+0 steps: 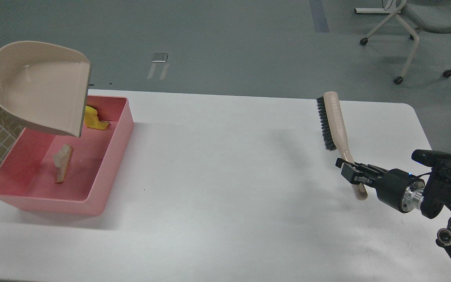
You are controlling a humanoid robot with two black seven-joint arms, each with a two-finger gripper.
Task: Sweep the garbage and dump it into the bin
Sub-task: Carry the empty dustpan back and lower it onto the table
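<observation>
Dustpan: beige plastic dustpan (37, 86) held tilted above the bin's far-left end, mouth down; the left hand holding it is out of view.
Bin: shallow rectangular pink plastic tub (104, 172) on the white worktop (225, 176), far left.
Garbage: yellow notched sponge chunk (94, 119) and triangular crusted bread slice (63, 160) both lie inside the bin; dumping looks done.
Brush: beige-handled black-bristle brush (335, 129), long axis running away from me.
Right hand (351, 172): pinching the brush handle near its lower end, well apart from the bin.
</observation>
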